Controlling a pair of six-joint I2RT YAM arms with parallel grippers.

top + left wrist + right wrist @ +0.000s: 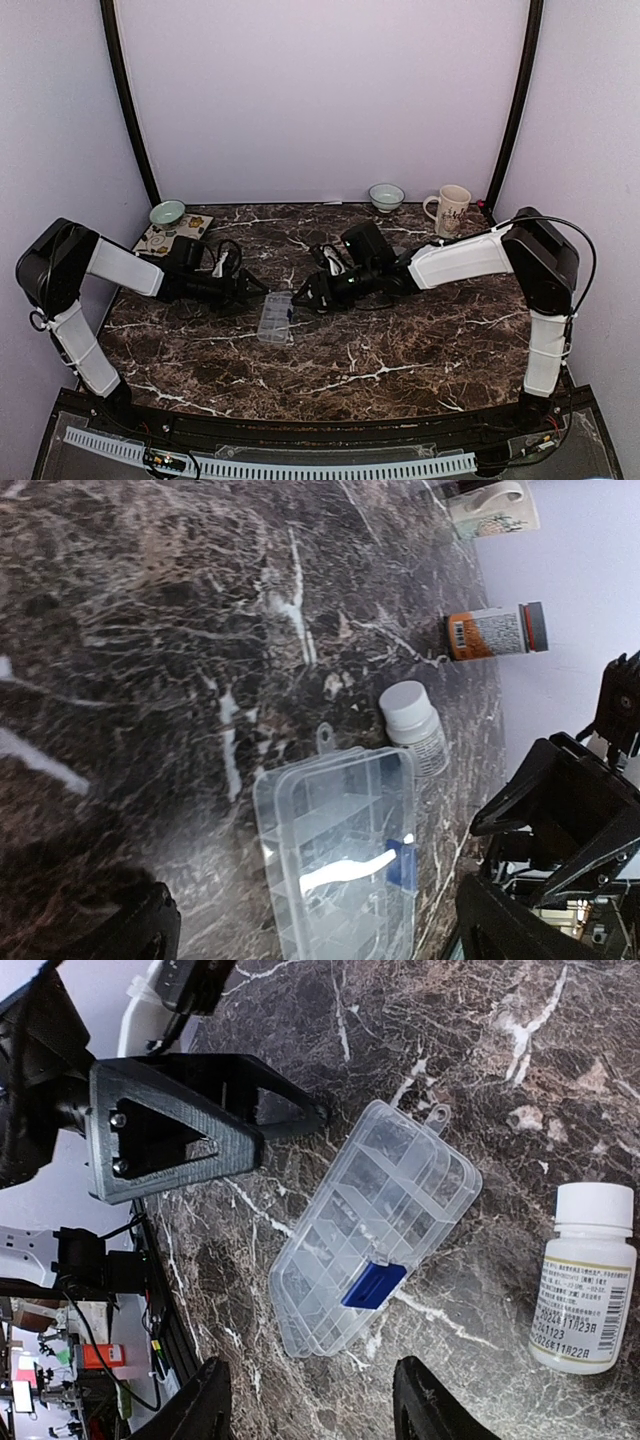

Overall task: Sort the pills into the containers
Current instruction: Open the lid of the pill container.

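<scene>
The small clear-plastic organizer box with rows of little compartments (375, 1225) lies flat in the middle of the dark marbled bench (400, 340), between my two arms, where either can reach it. Its lid is down and the blue latch (373, 1285) is on the side facing my right gripper (312, 1380), so I judge the lid must be opened before any pill goes in. My left gripper (258, 288) hangs low near the box's far end, fingers spread wide and holding nothing. I think it is placed there to steady the box. My right gripper hovers just over the box, about half open and also empty. The white plastic pill bottle with a white cap (590, 1280) stands just beside the box, handy for pouring. An orange-brown bottle with a grey cap (495, 632) sits farther back. Whether any compartment holds pills I cannot tell through the glare.
</scene>
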